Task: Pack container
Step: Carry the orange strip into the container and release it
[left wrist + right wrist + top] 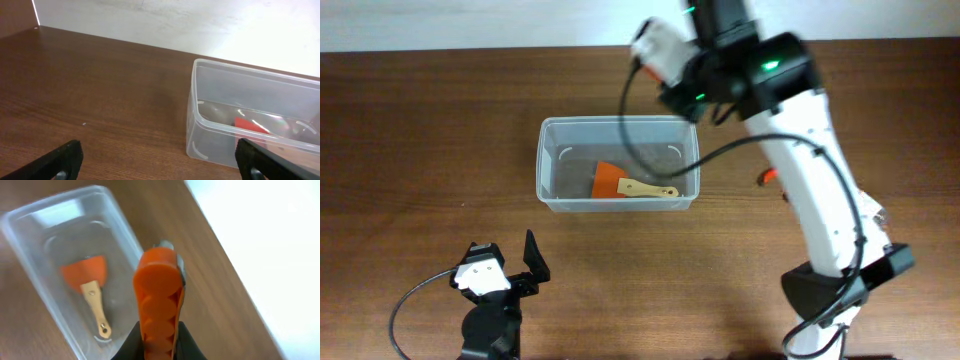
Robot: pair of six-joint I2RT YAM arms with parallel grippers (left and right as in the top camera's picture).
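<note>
**Packing the clear bin**

Pinching an orange ribbed-handled plastic tool (159, 287) in the right pincer (159, 341), hanging by the far right corner of the clear translucent plastic rectangular container (542, 160). That container sits midway along the brown wooden tabletop (420, 120), toward its far edge, carrying an orange wooden-handled scraper (625, 184) inside. Holding the left pincer (508, 262) spread wide, gripping nothing, by the near edge.
</note>
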